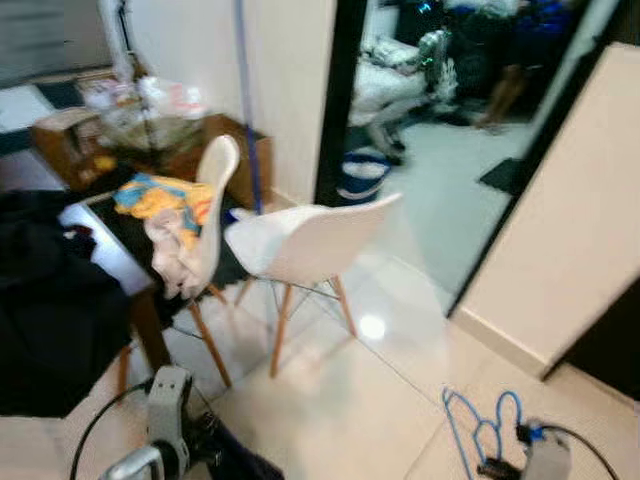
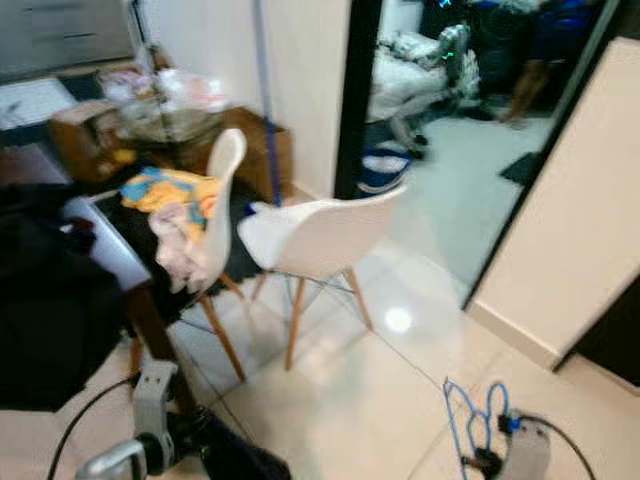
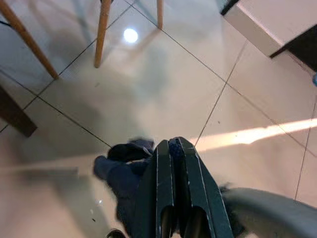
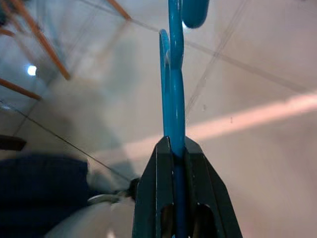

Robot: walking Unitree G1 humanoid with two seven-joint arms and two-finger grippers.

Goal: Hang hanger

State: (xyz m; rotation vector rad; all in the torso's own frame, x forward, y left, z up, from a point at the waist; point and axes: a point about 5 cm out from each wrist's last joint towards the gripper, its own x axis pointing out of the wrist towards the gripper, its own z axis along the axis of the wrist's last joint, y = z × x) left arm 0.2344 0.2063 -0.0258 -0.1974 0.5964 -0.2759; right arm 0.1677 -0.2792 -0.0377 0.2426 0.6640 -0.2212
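A blue hanger [image 1: 480, 425] sticks up from my right gripper [image 1: 493, 468] at the bottom right, low over the pale tiled floor. The right wrist view shows the black fingers [image 4: 153, 193] shut on the blue hanger [image 4: 173, 89], which stands edge-on between them. My left gripper [image 3: 173, 148] hangs low at the bottom left with its fingers pressed together on a dark navy cloth; its silver arm [image 1: 165, 415] shows in the head views.
Two white chairs [image 1: 300, 245] on wooden legs stand ahead; the left one carries coloured clothes [image 1: 165, 205]. A dark table [image 1: 60, 290] with black fabric is at the left. A black-framed doorway [image 1: 440, 110] opens ahead, with a beige panel [image 1: 570, 220] at the right.
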